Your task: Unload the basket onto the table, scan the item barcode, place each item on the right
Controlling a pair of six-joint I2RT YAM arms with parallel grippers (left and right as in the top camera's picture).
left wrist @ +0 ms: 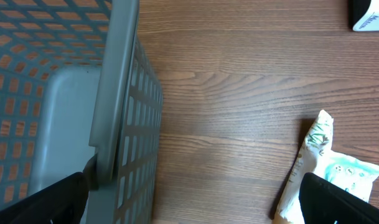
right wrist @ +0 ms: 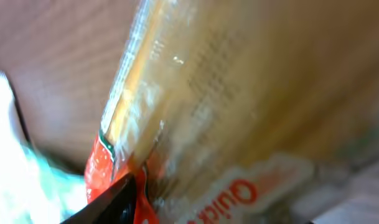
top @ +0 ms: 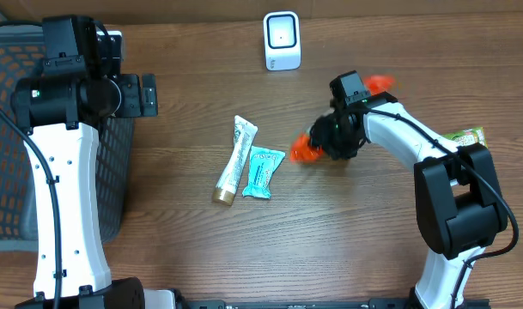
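Orange packet [top: 304,153] is right of centre over the table [top: 201,257]. Left claw [top: 149,94] gapes open by the basket [top: 3,154]; right claw [top: 337,137] is around the packet, can't tell if clamped. Loose pinch could drop it before the scanner [top: 282,40].

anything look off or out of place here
Nothing looks spilled or damaged. The tube and teal packet lie tilted beside each other, and the orange packet sits in the right gripper, blurred.
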